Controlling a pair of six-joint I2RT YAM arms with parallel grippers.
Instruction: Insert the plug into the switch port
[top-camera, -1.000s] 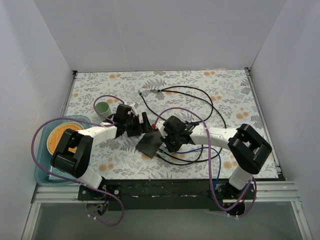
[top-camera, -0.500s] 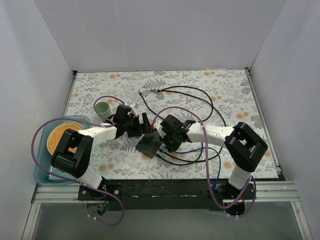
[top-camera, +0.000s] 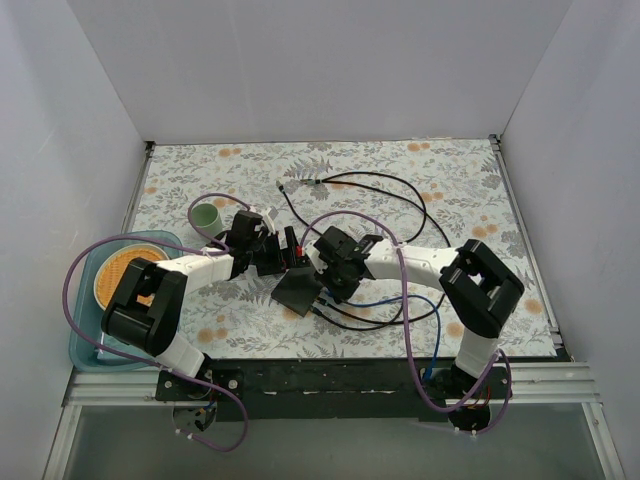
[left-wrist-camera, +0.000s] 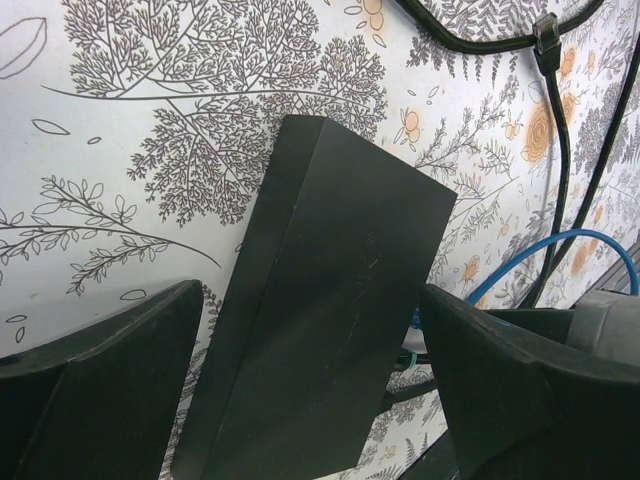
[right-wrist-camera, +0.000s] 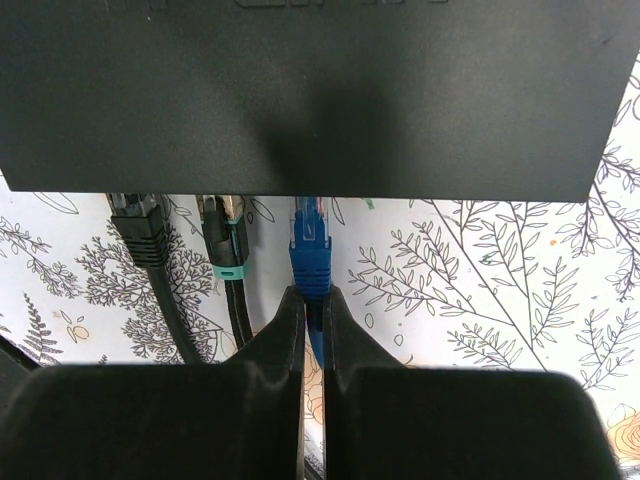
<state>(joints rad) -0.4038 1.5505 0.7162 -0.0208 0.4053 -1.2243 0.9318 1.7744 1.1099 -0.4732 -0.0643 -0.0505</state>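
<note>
Right end effector (right-wrist-camera: 313, 293) gripping blue plug (right-wrist-camera: 310, 248), clear tip at dark box (right-wrist-camera: 320, 90)

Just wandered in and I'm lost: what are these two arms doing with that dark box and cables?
The right gripper pinches a blue plug, its tip at the edge of the dark box, next to a black plug and a teal-collared plug. The left gripper straddles the box; it is open, not gripping it. Whether the blue plug is fully seated isn't visible.
</note>
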